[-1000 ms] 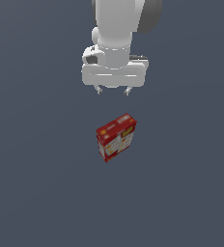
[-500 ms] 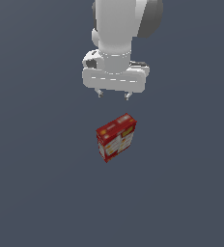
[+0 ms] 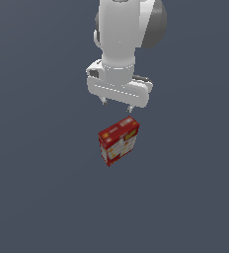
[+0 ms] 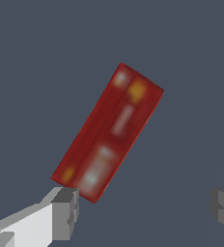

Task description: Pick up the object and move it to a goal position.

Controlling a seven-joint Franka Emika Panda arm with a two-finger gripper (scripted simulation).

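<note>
The object, a small red box (image 3: 118, 141) with white and yellow printed panels, stands upright on the dark grey floor in the exterior view. My gripper (image 3: 116, 104) hangs just above and slightly behind it, open, with only the short fingertips (image 3: 103, 102) showing under the white hand. The wrist view looks down on the box's narrow red top (image 4: 109, 131), which lies at an angle. My gripper (image 4: 145, 210) has its fingers wide apart; one grey fingertip (image 4: 65, 211) sits near a corner of the box and nothing is between them.
A uniform dark grey surface (image 3: 47, 197) surrounds the box on every side. No other object shows in either view.
The gripper has come down closer to the box and turned a little about its vertical axis. The box has not moved.
</note>
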